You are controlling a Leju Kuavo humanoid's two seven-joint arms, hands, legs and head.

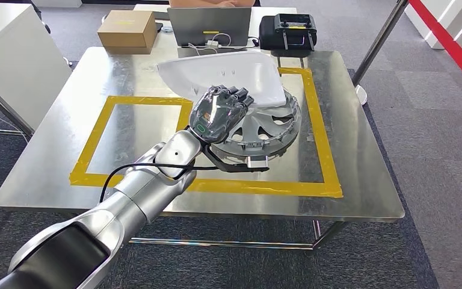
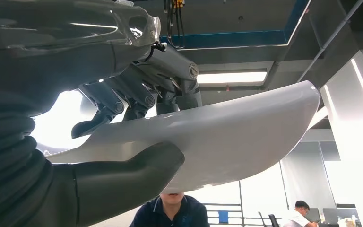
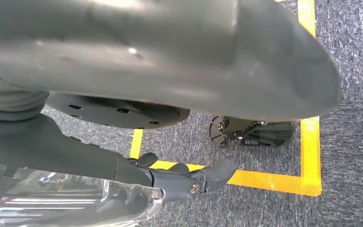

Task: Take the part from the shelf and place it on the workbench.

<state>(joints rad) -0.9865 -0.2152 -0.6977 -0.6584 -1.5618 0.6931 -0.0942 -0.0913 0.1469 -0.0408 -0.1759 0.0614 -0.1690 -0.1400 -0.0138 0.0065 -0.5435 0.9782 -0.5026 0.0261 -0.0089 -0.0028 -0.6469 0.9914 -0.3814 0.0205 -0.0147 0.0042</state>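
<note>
1. The left hand (image 1: 219,111) grips the white part (image 1: 228,75): dark fingers (image 2: 137,97) lie on one face, the thumb (image 2: 137,165) presses the opposite face.
2. The part juts beyond the fingers, held above the wheel cover (image 1: 264,129).
3. The wheel cover lies on the workbench (image 1: 48,156), inside a yellow tape square (image 1: 322,132).
4. The right hand (image 3: 170,179) hangs over carpet, fingers loosely extended, holding nothing.

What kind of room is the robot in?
Probably a workshop or test lab: a steel workbench marked with yellow tape, a wheel cover, and a white part in the left hand.
</note>
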